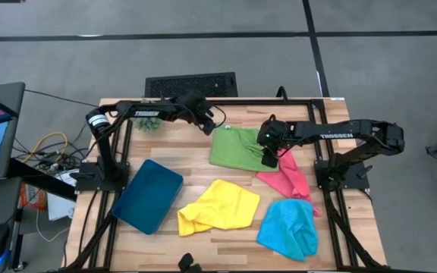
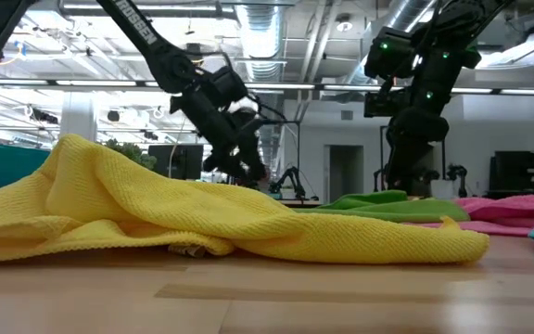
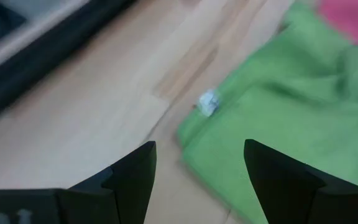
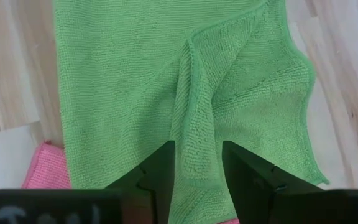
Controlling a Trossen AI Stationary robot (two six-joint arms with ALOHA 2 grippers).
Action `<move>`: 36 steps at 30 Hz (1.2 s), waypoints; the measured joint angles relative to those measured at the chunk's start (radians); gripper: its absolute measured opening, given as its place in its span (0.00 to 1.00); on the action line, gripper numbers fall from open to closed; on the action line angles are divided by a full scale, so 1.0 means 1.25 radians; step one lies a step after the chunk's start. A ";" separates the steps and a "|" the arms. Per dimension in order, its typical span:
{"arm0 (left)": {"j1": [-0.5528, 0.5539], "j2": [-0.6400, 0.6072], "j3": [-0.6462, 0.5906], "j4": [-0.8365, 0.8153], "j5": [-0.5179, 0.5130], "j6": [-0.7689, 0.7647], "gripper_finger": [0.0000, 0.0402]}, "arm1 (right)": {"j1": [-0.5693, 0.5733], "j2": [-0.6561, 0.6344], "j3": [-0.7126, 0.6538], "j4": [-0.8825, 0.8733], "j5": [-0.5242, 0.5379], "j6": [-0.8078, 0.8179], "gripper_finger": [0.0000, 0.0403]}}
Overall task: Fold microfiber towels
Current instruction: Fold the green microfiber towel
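The green towel (image 1: 235,148) lies spread at the table's middle, toward the far side, with a white tag (image 3: 209,102) at one corner. My left gripper (image 1: 207,123) hovers open above that corner (image 3: 197,180), touching nothing. My right gripper (image 1: 270,158) stands at the towel's right edge, part open above a raised fold of it (image 4: 199,168). The pink towel (image 1: 287,178) lies partly under that edge. The yellow towel (image 1: 218,206) and the light blue towel (image 1: 288,227) lie crumpled near the front. My right gripper hovers above a raised fold of the green towel (image 4: 197,149) with its two fingers apart, near the towel's right edge. The fingers come from above, slanting down. A ridge of cloth runs away from the fingers, and the towel's remaining part lies flat on the table.
A dark teal tray (image 1: 146,195) lies at the front left. A spiky green plant ball (image 1: 152,125) sits at the far left by the left arm. A black frame rail (image 1: 203,101) borders the table's far edge. Bare wood shows between the tray and the green towel.
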 joint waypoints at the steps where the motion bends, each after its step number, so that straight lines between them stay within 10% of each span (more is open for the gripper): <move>1: 0.000 0.012 0.001 0.012 -0.017 -0.001 0.59 | 0.000 0.000 0.000 0.000 0.000 0.000 0.39; 36: -0.072 0.108 0.008 0.077 -0.177 0.137 0.54 | -0.001 0.000 0.000 0.033 0.003 0.022 0.37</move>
